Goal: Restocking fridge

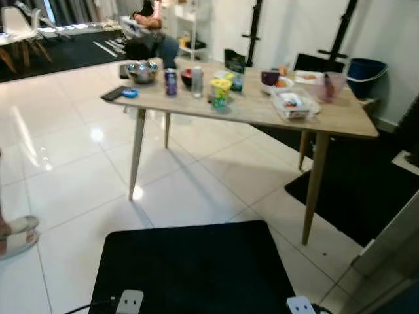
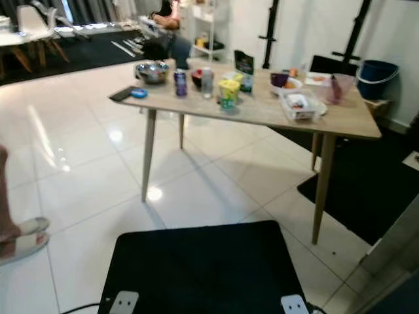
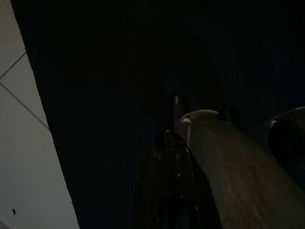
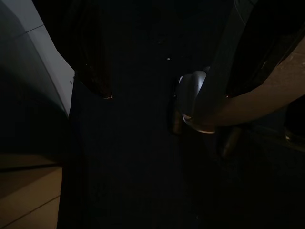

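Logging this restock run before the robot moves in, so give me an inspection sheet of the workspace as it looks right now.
Surface: wooden table on slanted legs, glossy white tile floor.
Job's things: drink can, clear bottle, yellow cup, clear food box, purple bowl.
Clutter: metal bowl, dark phone-like slab and blue disc at the table's corner.
Grippers: wrist views too dark to judge.
Cables: one at the black mat edge.
Surroundings: blue bucket, seated person, a sandalled foot.

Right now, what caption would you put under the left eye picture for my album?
Wooden table ahead on white tiles, holding a steel bowl, drink can, clear bottle and food box.
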### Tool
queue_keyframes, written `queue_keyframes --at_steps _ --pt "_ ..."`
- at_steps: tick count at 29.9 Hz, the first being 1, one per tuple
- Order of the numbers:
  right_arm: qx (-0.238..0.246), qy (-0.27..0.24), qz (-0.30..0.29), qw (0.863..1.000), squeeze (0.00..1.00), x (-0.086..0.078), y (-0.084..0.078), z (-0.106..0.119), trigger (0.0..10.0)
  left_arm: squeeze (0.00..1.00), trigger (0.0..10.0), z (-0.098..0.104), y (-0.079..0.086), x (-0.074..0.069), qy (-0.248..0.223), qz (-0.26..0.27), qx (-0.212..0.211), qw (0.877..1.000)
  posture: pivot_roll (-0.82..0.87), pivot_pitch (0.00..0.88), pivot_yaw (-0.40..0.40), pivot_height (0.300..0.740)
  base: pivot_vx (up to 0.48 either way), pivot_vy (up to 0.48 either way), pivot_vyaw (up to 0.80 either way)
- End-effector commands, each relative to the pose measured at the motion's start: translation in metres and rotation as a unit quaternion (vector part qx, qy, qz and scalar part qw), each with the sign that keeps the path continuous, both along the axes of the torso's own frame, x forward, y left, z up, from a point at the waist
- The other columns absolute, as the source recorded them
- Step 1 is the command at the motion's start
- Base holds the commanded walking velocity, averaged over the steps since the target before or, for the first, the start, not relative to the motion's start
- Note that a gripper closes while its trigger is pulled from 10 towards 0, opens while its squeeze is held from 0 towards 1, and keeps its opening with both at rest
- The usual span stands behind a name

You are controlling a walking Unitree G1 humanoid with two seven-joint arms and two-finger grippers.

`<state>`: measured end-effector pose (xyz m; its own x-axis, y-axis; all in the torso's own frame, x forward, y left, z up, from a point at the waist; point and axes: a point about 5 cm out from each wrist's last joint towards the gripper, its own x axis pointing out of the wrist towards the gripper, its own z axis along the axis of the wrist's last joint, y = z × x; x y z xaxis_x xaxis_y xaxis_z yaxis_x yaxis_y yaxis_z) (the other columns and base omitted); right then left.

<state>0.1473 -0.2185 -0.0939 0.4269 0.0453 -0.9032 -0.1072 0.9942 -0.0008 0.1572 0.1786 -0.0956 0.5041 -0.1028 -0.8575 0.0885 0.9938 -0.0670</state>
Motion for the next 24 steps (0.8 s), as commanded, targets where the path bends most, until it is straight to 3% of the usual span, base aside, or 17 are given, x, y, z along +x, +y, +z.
queue_keyframes --at_steps 1,8,11,15,21,24 --pt "-0.004 0.004 0.004 1.000 0.00 -0.002 -0.001 0.000 10.0 0.00 10.0 -0.001 -0.003 -0.001 0.005 -0.001 -0.009 1.000 -0.03 0.000 -0.010 0.740 0.000 0.000 0.00" --pt "-0.004 0.005 0.004 1.000 0.00 -0.002 0.000 -0.001 10.0 0.00 10.0 0.001 -0.006 0.004 0.000 -0.003 -0.014 1.000 -0.03 0.000 -0.012 0.740 0.000 0.000 0.00" --pt "-0.005 0.004 0.005 1.000 0.00 -0.002 0.000 -0.001 10.0 0.00 10.0 0.004 -0.011 0.011 -0.009 -0.004 -0.023 1.000 -0.02 0.000 0.025 0.740 0.000 0.000 0.00" --pt "-0.001 0.001 -0.004 1.000 0.00 -0.001 0.002 -0.001 10.0 0.00 10.0 0.007 -0.006 0.018 -0.019 -0.011 -0.014 1.000 0.00 0.000 0.027 0.740 0.000 0.000 0.00" --pt "0.009 0.007 0.021 1.000 0.00 0.000 0.012 -0.002 10.0 0.00 10.0 0.013 0.012 0.027 -0.037 0.042 -0.005 0.998 -0.01 0.000 -0.017 0.740 0.000 0.000 0.00" --pt "-0.002 0.007 0.039 0.999 0.00 0.002 0.011 -0.001 10.0 0.00 10.0 0.011 0.013 0.023 -0.032 0.076 -0.013 0.997 -0.02 0.000 -0.008 0.740 0.000 0.000 0.00"
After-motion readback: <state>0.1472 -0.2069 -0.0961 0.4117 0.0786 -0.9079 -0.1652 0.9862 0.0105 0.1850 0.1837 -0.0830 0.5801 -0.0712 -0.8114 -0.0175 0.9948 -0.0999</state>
